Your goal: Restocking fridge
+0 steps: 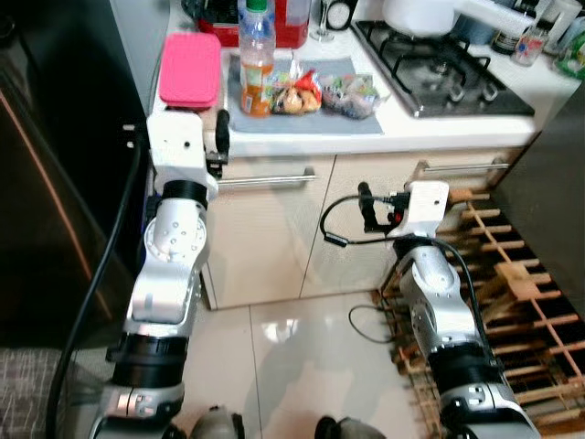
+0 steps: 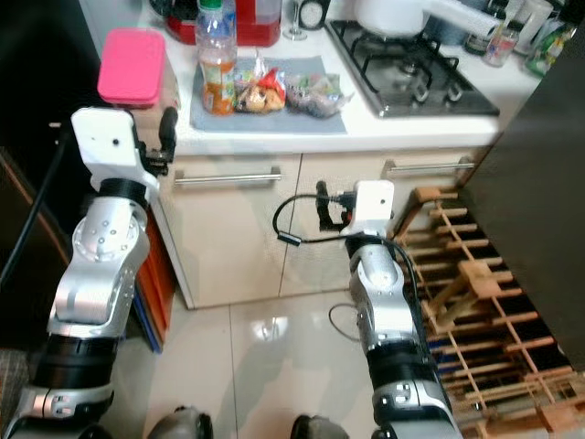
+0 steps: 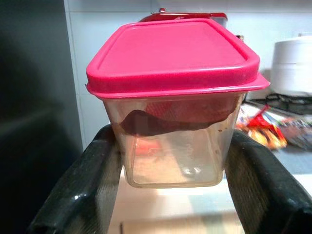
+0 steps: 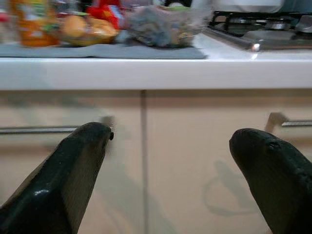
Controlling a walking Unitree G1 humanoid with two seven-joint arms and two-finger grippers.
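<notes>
A clear container with a pink lid [image 3: 173, 53] and dark food inside is held above the left end of the white counter [image 1: 402, 128], also seen from above [image 1: 190, 69]. My left gripper [image 3: 173, 146] is raised to the counter edge, its two black fingers [image 3: 92, 170] pressed against the container's side walls. An orange juice bottle [image 1: 257, 64] and bags of snacks [image 1: 297, 91] lie on a grey mat [image 1: 311, 123]. My right gripper [image 4: 170, 134] hangs open below the counter, facing the cabinet doors [image 1: 274, 229], with nothing between its fingers.
The dark fridge front [image 1: 55, 165] stands at my left. A gas hob [image 1: 439, 69] and a white pot [image 1: 420, 14] are at the back right. A wooden rack [image 1: 512, 302] leans on the floor by my right arm.
</notes>
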